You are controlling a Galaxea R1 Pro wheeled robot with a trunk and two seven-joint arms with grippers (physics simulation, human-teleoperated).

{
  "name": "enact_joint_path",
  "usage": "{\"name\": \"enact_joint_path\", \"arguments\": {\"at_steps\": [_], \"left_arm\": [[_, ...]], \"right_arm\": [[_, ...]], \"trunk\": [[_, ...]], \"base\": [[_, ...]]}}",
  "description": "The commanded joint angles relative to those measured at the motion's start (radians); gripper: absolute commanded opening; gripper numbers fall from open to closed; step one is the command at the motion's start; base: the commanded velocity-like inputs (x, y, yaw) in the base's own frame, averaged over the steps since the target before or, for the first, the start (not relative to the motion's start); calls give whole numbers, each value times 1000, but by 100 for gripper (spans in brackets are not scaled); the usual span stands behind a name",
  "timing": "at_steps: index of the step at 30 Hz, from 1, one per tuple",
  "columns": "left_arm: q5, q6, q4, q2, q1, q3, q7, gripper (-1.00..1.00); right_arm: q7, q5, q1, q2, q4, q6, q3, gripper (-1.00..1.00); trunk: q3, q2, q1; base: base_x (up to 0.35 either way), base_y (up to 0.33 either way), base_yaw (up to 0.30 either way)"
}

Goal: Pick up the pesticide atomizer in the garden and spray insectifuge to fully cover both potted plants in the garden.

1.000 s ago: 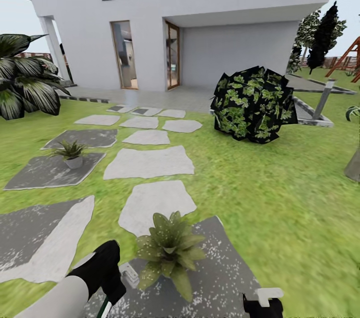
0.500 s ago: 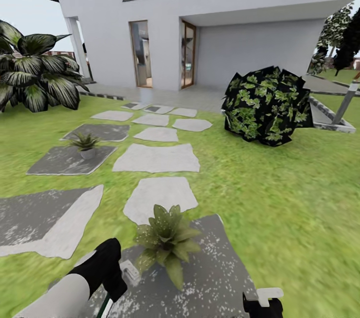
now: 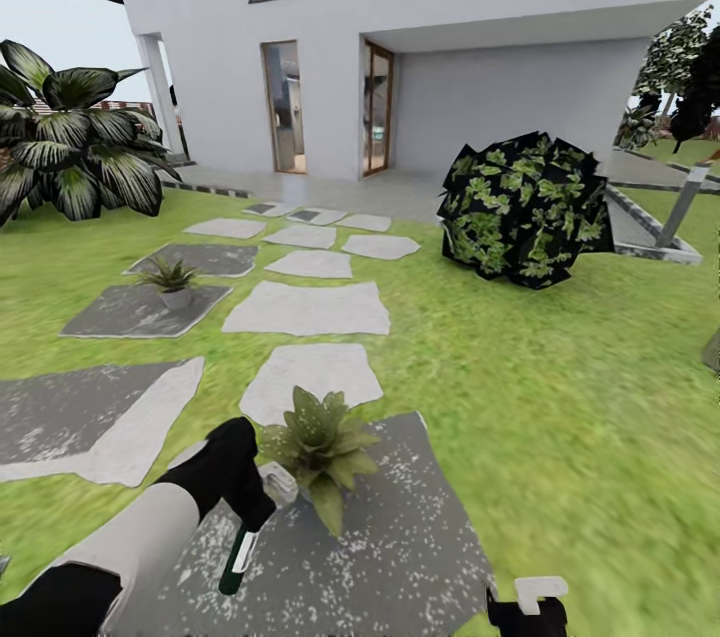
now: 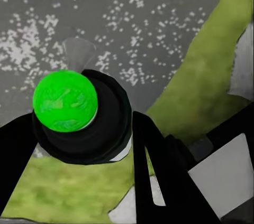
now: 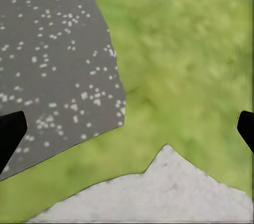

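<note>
No text, label, brand, number or sign can be read anywhere in these views.

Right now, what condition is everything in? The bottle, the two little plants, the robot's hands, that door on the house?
Pesticide atomizer: held in the left gripper, off the ground.
Left gripper: shut on the atomizer, beside the near plant.
Near potted plant: upright on a dark slab.
Far potted plant: upright on another dark slab.
Right gripper: open, holding nothing.
House door: stands open.

dark atomizer (image 3: 238,557) hanging bottom-down beside near potted plant (image 3: 318,445), second plant (image 3: 172,279) farther off
</note>
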Motion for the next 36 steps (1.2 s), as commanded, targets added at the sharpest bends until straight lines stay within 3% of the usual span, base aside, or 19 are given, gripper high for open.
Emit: {"name": "enact_joint_path", "arguments": {"at_steps": [1, 8, 24, 29, 32, 36], "left_arm": [[-11, 5, -2, 1, -2, -2, -15, -100], [-12, 6, 0, -1, -3, -6, -19, -100], [-13, 5, 2, -9, -5, -9, -35, -100], [-21, 6, 14, -8, 6, -88, -39, -100], [-32, 1, 11, -7, 6, -102, -125, -100], [-101, 4, 1, -8, -1, -103, -188, -100]], "right_arm": [[-2, 11, -1, 1, 1, -3, -8, 100], [-4, 11, -1, 4, 1, -3, -8, 100], [-4, 11, -1, 5, 1, -3, -8, 100], [-4, 11, -1, 4, 1, -3, -8, 100], [-4, 11, -1, 4, 1, -3, -8, 100], [-4, 11, -1, 5, 1, -3, -8, 100]], "trunk": [[-1, 0, 0], [-2, 0, 0], [-2, 0, 0], [-2, 0, 0], [-2, 0, 0], [-2, 0, 0]], "base": [[-78, -51, 0], [20, -8, 122], [322, 0, 87], [60, 0, 205], [2, 0, 17], [0, -28, 2]]}}
